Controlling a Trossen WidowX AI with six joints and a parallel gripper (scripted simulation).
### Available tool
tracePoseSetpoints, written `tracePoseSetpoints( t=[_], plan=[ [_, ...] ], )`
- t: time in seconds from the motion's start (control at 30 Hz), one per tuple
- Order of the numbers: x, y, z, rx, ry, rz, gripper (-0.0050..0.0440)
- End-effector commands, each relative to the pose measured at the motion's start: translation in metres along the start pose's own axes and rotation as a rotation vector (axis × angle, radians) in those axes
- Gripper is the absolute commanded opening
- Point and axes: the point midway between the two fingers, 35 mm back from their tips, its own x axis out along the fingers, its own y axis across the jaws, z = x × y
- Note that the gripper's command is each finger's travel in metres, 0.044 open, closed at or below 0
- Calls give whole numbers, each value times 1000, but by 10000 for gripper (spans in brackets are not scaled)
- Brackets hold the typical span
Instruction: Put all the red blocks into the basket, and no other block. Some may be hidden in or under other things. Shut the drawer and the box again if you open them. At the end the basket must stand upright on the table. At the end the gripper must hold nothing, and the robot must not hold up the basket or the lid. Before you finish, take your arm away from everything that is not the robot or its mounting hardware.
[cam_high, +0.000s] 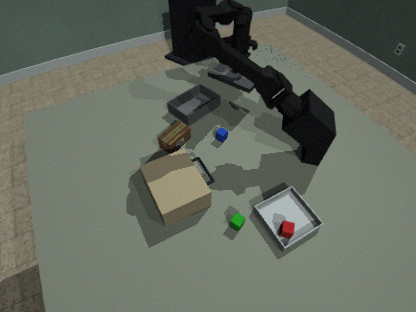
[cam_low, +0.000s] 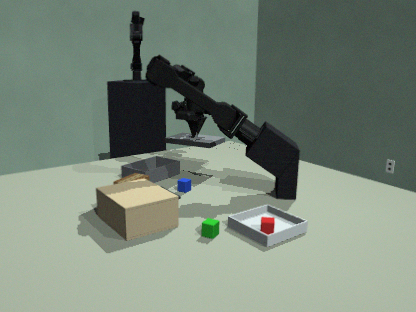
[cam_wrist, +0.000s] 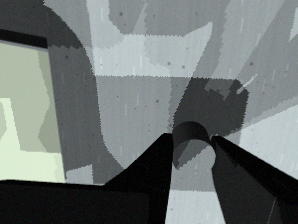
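My gripper (cam_wrist: 190, 143) (cam_low: 194, 131) is shut on the round knob (cam_wrist: 190, 131) of the flat grey lid (cam_wrist: 135, 100) (cam_high: 231, 78) (cam_low: 196, 140) and holds the lid a little above the table, behind the open grey box (cam_high: 194, 103) (cam_low: 152, 167). I see no block inside the box. One red block (cam_high: 287, 229) (cam_low: 267, 224) sits in a white tray (cam_high: 264, 210) (cam_low: 240, 222) at the front right. A brown basket-like container (cam_high: 174, 136) (cam_low: 131, 178) lies beside the tan cabinet (cam_high: 175, 187) (cam_low: 137, 210).
A blue block (cam_high: 221, 133) (cam_low: 184, 185) lies between the grey box and the tan cabinet. A green block (cam_high: 237, 221) (cam_low: 210, 228) lies left of the white tray. The cabinet's drawer front (cam_high: 203, 170) faces right. The arm's black base (cam_high: 312, 127) stands at the right.
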Motion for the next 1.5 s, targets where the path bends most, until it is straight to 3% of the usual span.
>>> tracePoseSetpoints(
  t=[0.0, 0.27, 0.33, 0.67, 1.03, 1.23, 1.47],
  plan=[
    [-3, 25, 27, -292, -5, -9, 0],
    [-3, 75, 63, -818, -2, -10, 0],
    [-3, 75, 63, -818, -2, -10, 0],
    [-2, 155, 97, -1428, 1, -11, 0],
    [-2, 155, 97, -1428, 1, -11, 0],
    [35, 155, 97, -1428, 1, -11, 0],
    [35, 155, 97, -1428, 1, -11, 0]
  ],
)
